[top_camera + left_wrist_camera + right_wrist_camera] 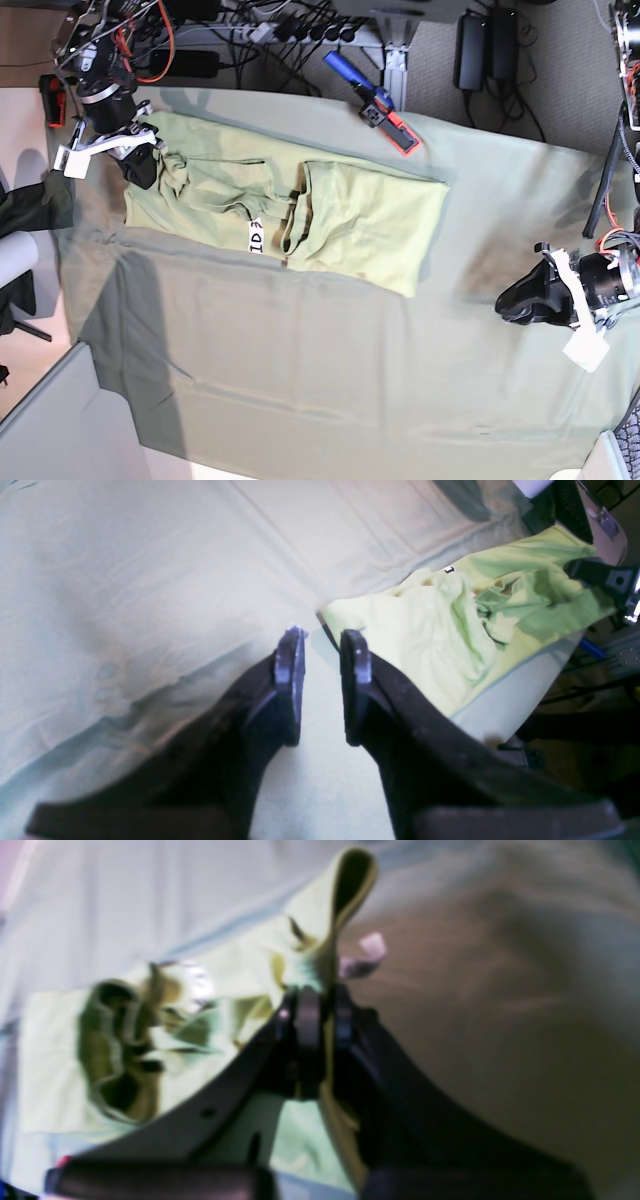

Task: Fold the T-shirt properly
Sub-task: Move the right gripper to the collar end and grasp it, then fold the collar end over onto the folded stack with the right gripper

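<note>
Right pincer [320, 1012] clamps T-shirt [340, 210] edge; left pincer [322, 680] parted

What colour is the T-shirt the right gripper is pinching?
The T-shirt is plain pale yellow-green, clearest in the left wrist view.

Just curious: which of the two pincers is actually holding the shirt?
The right pincer, shut on a bunched edge of the T-shirt. The left pincer hangs open over the table cloth, touching nothing.
</note>
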